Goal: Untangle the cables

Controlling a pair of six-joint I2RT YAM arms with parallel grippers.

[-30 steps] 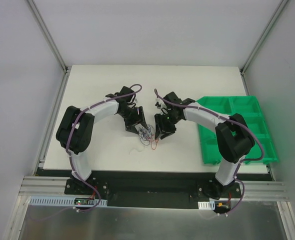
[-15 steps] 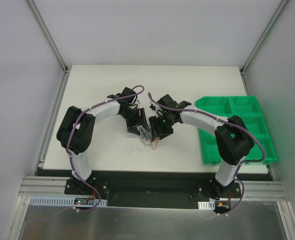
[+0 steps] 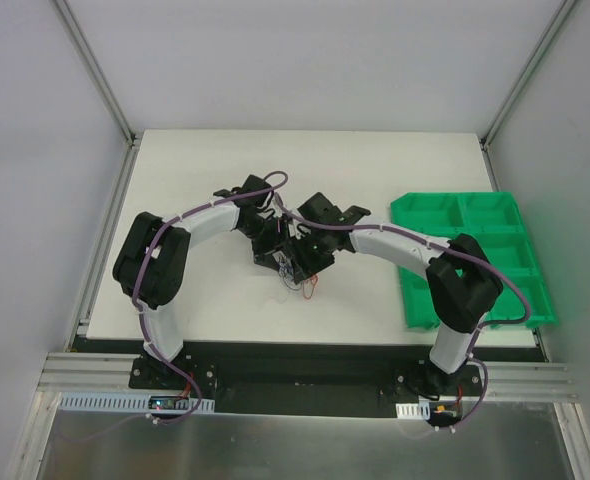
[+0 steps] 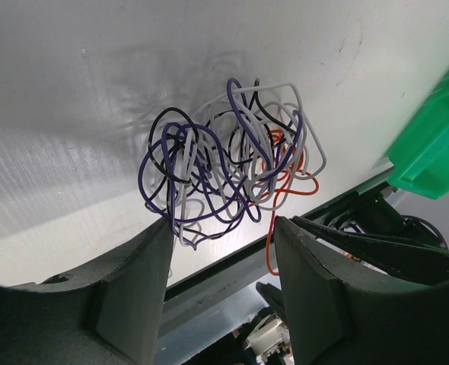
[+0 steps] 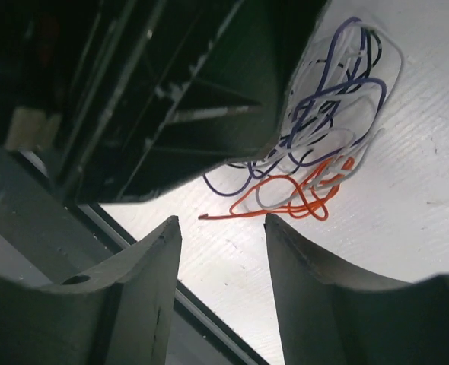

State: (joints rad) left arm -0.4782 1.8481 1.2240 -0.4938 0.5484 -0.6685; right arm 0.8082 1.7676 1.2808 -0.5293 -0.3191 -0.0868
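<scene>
The cables [image 3: 299,276] are a small loopy knot of purple, whitish, black and red-orange wires on the white table. In the left wrist view the knot [image 4: 232,163] lies just past my open left gripper [image 4: 223,222], and its lowest loops touch the left fingertip [image 4: 160,228]. In the right wrist view the knot [image 5: 323,144] lies ahead of my open, empty right gripper [image 5: 222,220], with a loose orange wire end just beyond the tips. In the top view the left gripper [image 3: 277,258] and right gripper [image 3: 311,258] stand close together over the knot.
A green compartment tray [image 3: 475,260] sits at the table's right and also shows in the left wrist view [image 4: 437,129]. The left gripper's black body [image 5: 171,91] fills the upper left of the right wrist view, very near my right fingers.
My right arm has swung left, bringing its gripper close beside the left gripper over the knot. The left arm has barely moved.
</scene>
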